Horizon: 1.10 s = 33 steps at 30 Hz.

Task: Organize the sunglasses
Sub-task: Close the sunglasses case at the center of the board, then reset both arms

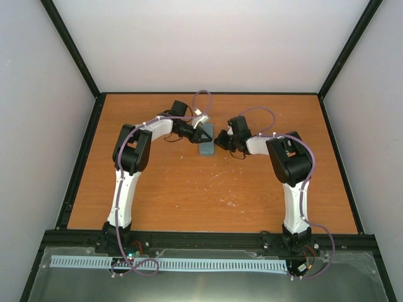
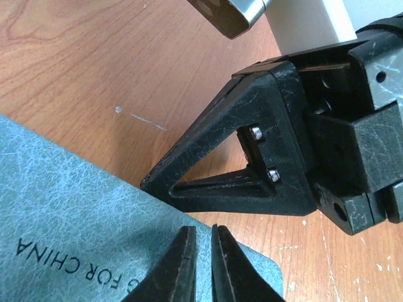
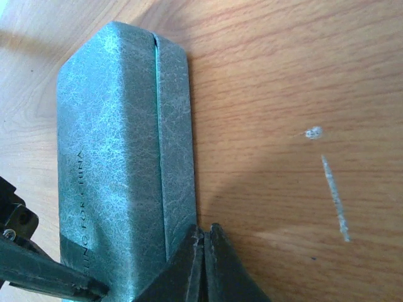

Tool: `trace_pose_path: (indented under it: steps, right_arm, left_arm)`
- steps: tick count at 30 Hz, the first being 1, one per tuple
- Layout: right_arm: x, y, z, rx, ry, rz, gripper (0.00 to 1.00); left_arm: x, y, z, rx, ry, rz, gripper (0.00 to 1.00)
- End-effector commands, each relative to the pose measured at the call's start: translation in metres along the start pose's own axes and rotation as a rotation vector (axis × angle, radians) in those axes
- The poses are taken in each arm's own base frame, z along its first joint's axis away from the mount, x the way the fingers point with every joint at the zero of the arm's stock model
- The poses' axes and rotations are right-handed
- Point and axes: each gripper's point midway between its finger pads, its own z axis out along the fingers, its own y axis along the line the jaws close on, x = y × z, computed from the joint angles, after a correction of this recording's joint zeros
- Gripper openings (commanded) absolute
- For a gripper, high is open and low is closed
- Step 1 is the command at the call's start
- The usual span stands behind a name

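Grey-blue textured case (image 3: 113, 138) lay closed on the wooden table (image 1: 189, 189); the sunglasses were visible in no view. The left gripper (image 2: 203, 267) hung over the middle of the case, fingers nearly together and holding nothing. The right gripper (image 3: 204, 261) sat just beside the case, fingers pressed together, empty.

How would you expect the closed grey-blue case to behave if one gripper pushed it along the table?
The case looks boxy and rigid, so it should probably slide rather than roll. Its textured skin may drag on the wooden table.
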Motion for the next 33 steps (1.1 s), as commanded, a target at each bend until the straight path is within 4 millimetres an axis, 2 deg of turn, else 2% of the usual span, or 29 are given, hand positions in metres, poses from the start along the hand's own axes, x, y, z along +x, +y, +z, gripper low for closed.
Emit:
trace_pose_path:
  steps: [1,2,3,4,7,9,10,11,12,14,15,18,22,25,28,30,33]
  right_arm:
    - [0.027,-0.006,0.000,0.022,0.078,-0.003,0.03]
    - [0.025,-0.006,-0.004,0.034,0.069,-0.010,0.03]
    - [0.023,-0.007,-0.010,0.056,0.060,-0.017,0.05]
    - [0.019,-0.008,-0.017,0.084,0.044,-0.031,0.07]
    - [0.000,-0.015,-0.050,0.206,-0.034,-0.084,0.19]
    - [-0.013,-0.016,-0.077,0.273,-0.087,-0.127,0.23]
    - [-0.020,-0.017,-0.092,0.303,-0.115,-0.143,0.26]
    - [-0.025,-0.019,-0.106,0.326,-0.135,-0.162,0.33]
    - [-0.030,-0.017,-0.122,0.330,-0.155,-0.181,0.41]
    - [-0.037,-0.025,-0.147,0.361,-0.176,-0.187,0.45]
    - [-0.038,-0.031,-0.158,0.378,-0.175,-0.186,0.46]
    - [-0.035,-0.046,-0.181,0.413,-0.164,-0.179,0.48]
    - [-0.029,-0.054,-0.195,0.439,-0.174,-0.182,0.48]
    - [-0.024,-0.058,-0.199,0.451,-0.179,-0.176,0.48]
    - [-0.020,-0.062,-0.198,0.454,-0.174,-0.164,0.48]
    - [-0.016,-0.062,-0.194,0.436,-0.161,-0.161,0.43]
    - [-0.013,-0.062,-0.190,0.419,-0.152,-0.155,0.44]
  left_arm:
    - [0.012,0.004,0.006,-0.044,0.057,-0.004,0.12]
    - [0.011,0.003,0.003,-0.057,0.059,0.006,0.15]
    - [0.009,0.003,-0.001,-0.082,0.062,0.018,0.23]
    - [0.007,0.003,-0.006,-0.112,0.060,0.032,0.37]
    - [-0.010,0.003,-0.034,-0.219,0.027,0.072,0.97]
    - [-0.023,0.001,-0.062,-0.287,-0.018,0.074,0.99]
    - [-0.034,-0.003,-0.083,-0.330,-0.053,0.077,1.00]
    - [-0.039,-0.003,-0.101,-0.378,-0.082,0.070,0.99]
    - [-0.042,-0.003,-0.121,-0.431,-0.108,0.063,0.99]
    - [-0.044,0.003,-0.164,-0.587,-0.157,0.042,1.00]
    - [-0.042,0.006,-0.184,-0.674,-0.167,0.038,1.00]
    - [-0.017,0.012,-0.226,-0.848,-0.133,0.020,1.00]
    - [0.031,0.016,-0.246,-0.963,-0.042,-0.059,0.99]
    - [0.055,0.016,-0.254,-1.010,0.001,-0.102,1.00]
    - [0.065,0.010,-0.258,-1.032,0.003,-0.115,0.99]
    - [0.066,0.005,-0.262,-1.044,-0.005,-0.117,1.00]
    - [0.070,0.003,-0.264,-1.055,-0.002,-0.120,0.99]
